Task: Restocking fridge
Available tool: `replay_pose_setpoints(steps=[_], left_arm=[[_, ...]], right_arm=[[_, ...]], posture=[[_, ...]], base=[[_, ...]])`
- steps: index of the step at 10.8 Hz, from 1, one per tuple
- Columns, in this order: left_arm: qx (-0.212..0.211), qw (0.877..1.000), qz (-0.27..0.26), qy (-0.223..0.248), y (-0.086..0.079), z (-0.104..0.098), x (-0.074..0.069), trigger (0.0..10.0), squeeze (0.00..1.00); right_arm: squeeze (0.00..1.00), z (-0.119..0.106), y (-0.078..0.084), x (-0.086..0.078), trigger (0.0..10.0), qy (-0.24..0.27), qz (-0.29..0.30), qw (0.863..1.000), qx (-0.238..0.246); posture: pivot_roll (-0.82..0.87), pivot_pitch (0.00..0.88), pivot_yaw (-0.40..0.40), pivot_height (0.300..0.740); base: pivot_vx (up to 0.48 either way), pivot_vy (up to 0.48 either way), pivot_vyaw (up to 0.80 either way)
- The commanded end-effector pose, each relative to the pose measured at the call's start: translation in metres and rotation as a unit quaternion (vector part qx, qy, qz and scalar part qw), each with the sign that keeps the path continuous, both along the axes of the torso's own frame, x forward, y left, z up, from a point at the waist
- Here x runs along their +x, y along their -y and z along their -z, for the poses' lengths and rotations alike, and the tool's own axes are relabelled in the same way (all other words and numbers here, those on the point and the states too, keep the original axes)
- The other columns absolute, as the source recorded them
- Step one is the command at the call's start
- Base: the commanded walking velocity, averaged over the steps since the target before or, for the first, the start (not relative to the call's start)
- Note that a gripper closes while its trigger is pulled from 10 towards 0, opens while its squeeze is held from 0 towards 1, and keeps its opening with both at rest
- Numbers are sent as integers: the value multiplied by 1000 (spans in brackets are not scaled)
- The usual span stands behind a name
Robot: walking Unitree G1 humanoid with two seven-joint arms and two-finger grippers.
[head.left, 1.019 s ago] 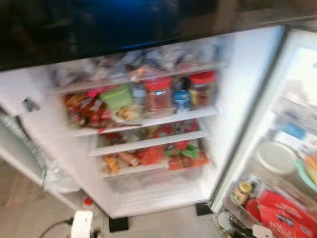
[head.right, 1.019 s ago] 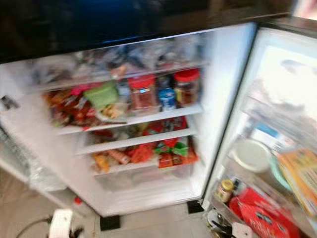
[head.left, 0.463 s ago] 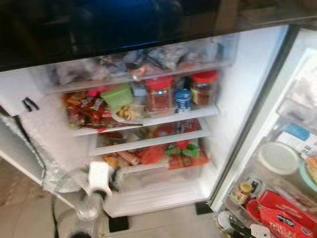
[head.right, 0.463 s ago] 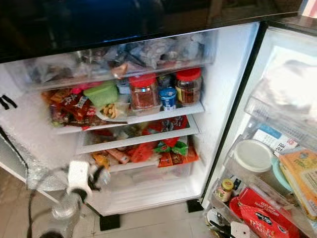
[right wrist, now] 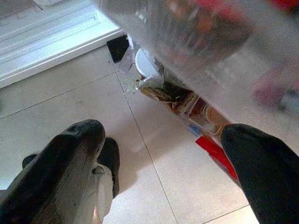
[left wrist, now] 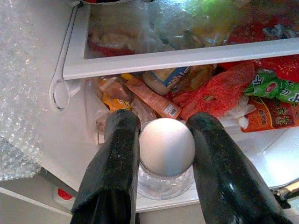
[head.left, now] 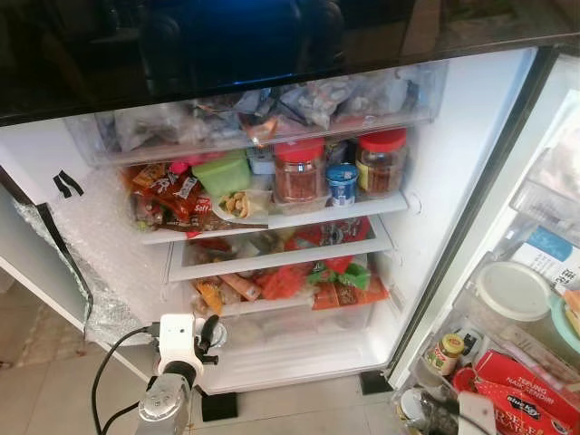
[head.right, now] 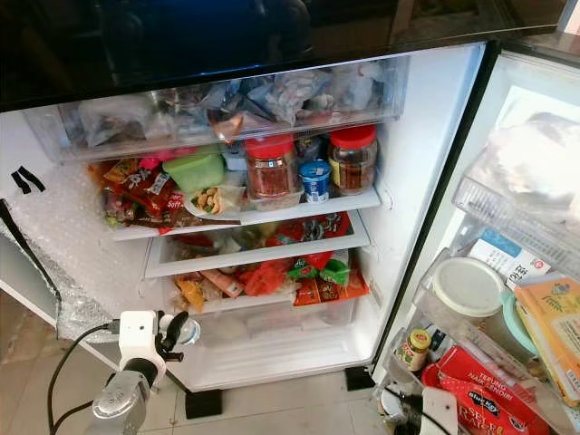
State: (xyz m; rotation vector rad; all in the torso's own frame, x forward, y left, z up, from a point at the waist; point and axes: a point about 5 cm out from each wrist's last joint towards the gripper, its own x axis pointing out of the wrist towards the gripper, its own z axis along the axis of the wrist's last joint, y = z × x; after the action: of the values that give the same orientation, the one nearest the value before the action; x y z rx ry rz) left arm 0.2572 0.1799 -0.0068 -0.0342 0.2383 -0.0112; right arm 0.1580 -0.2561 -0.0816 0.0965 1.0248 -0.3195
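Down low at the front, the left gripper point(left wrist: 156, 154) has its two black fingers point(left wrist: 117, 163) closed snugly on one small clear jar with a white lid point(left wrist: 166, 147), pads pressed to either side of the cap. In the eye views that jar point(head.left: 213, 333) sits just in front of the fridge's bottom tier, at the lip of the lowest drawer point(head.left: 299, 331), with a black cable point(head.left: 107, 362) trailing from the arm over the tiled floor point(head.left: 36, 390).

The right gripper point(right wrist: 159, 154) hangs low over pale floor tiles point(right wrist: 159, 140) beside the open door, fingers spread wide with nothing between them.

The left wrist view brings up what the head camera blurs: a white shelf rail point(left wrist: 187, 56) just beyond the jar, an orange tube point(left wrist: 152, 95) and a red bag point(left wrist: 219, 91) packed under it, bubble wrap point(left wrist: 23, 93) along the side wall.

Further in, the upper shelf point(head.left: 317, 216) carries two red-lidded jars point(head.left: 299, 170), point(head.left: 381, 163), one small blue-lidded tub point(head.left: 342, 183) between them and one green box point(head.left: 222, 172). Two shelves below are crammed with packets. Topmost is one clear drawer point(head.left: 263, 113) of bags.

Open room is only at the bottom drawer front. On the right, the door bins point(head.left: 507, 335) hold one round white-lidded tub point(head.left: 513, 290) and one small yellow-capped jar point(head.left: 446, 352).
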Motion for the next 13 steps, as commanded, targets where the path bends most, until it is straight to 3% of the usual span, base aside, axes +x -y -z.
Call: replay_pose_setpoints(steps=[1, 5, 8, 11, 13], left_arm=[[1, 1000, -8, 4, -1, -3, 5, 10000, 0], [-14, 999, 13, 40, 16, -22, 27, 10000, 0], [-24, 998, 28, 57, 27, -23, 24, 10000, 0], [-39, 996, 26, 72, 27, -28, 24, 10000, 0], [-38, 996, 30, 71, 27, -25, 17, 10000, 0]], right_arm=[[0, -2, 4, 3, 10000, 5, 6, 1000, -1], [0, -15, 16, 21, 10000, 29, -17, 999, -17], [0, -13, 17, 16, 10000, 27, -24, 999, -14], [0, -7, 15, 4, 10000, 22, -14, 1000, -15], [0, -5, 13, -2, 10000, 20, -21, 1000, -8]], posture=[[-156, 31, 46, 740], [-149, 79, 4, 740], [-122, 75, 4, 740], [-126, 53, 30, 740], [-117, 51, 12, 740]], base=[[0, 0, 0], [0, 0, 0], [0, 0, 0], [0, 0, 0], [0, 0, 0]])
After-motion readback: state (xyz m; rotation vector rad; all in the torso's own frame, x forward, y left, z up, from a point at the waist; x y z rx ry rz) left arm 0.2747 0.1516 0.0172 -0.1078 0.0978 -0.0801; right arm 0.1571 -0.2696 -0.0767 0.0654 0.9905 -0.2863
